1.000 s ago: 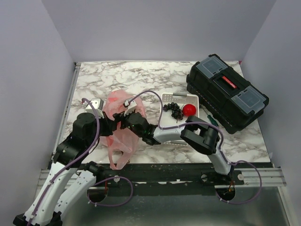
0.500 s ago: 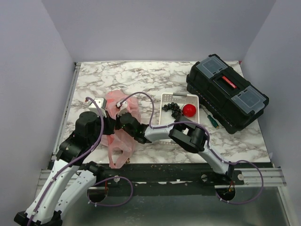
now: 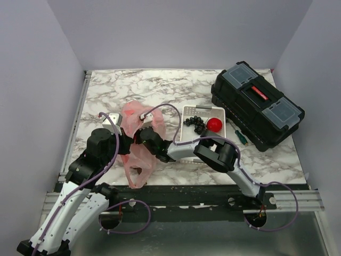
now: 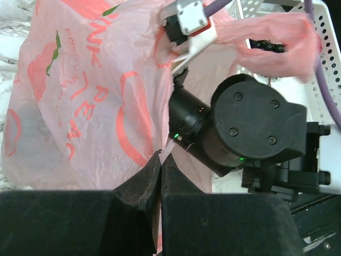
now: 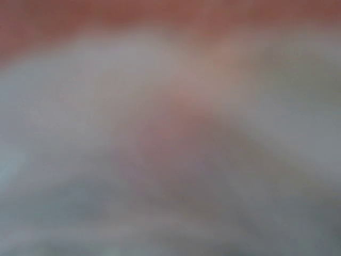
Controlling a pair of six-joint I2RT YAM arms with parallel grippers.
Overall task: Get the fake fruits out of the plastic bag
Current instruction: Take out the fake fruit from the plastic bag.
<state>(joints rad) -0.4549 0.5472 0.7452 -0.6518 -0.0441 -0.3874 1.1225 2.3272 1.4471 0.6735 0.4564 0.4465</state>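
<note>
The pink plastic bag [image 3: 133, 114] lies on the marble table left of centre. In the left wrist view the plastic bag [image 4: 80, 96] fills the left half. My left gripper [image 4: 161, 156] is shut on a fold of its edge. My right arm's wrist [image 3: 149, 138] reaches left into the bag's mouth, and its fingers are hidden behind the film. The right wrist view is only a pink-grey blur. A black grape bunch [image 3: 195, 124] and a red apple [image 3: 214, 124] lie in the white tray [image 3: 205, 110]. Any fruits inside the bag are hidden.
A black toolbox [image 3: 256, 104] stands at the back right. A green-handled screwdriver [image 3: 241, 136] lies between it and the tray. In the left wrist view the white tray [image 4: 327, 53] sits right of the right arm's wrist body [image 4: 256, 122].
The right arm has lowered its gripper in the bag's mouth. The left gripper has kept its hold on the bag's edge.
</note>
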